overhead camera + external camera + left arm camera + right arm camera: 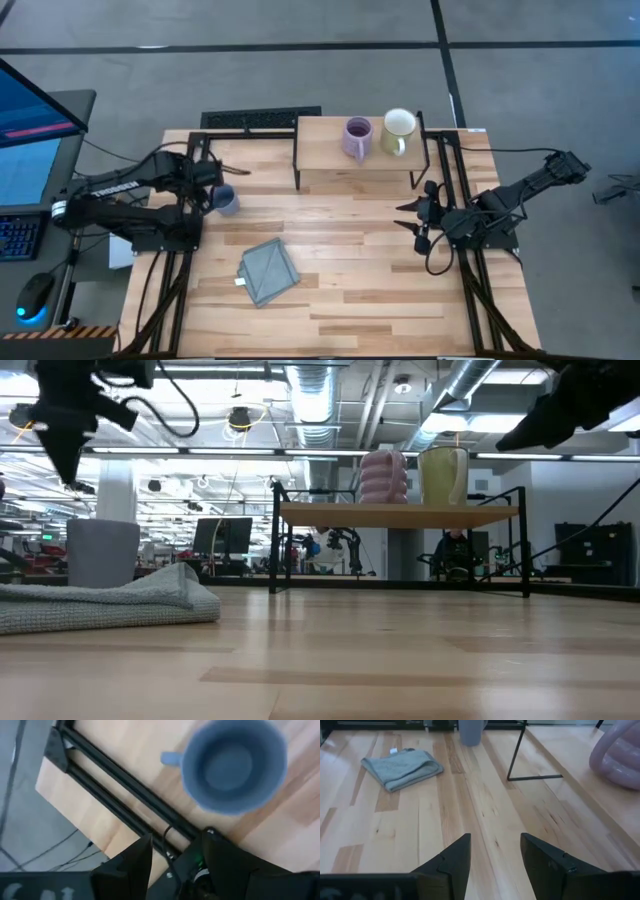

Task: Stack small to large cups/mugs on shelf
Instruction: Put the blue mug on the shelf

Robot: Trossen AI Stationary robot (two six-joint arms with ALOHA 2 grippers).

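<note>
Above blue mug (226,201), open left hand (210,187), empty

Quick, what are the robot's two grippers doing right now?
Left gripper: open, empty, above the blue mug.
Right gripper: open, empty, over the table.

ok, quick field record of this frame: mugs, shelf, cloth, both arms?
on shelf: lavender purple mug and yellow-green mug, side by side, not stacked
shelf: low light-wood board on black legs
on table: dusty blue mug, upright
cloth: grey-blue folded cloth, near front of table
left gripper: above blue mug, jaws open, empty
right gripper: right of shelf, jaws open, empty
</note>
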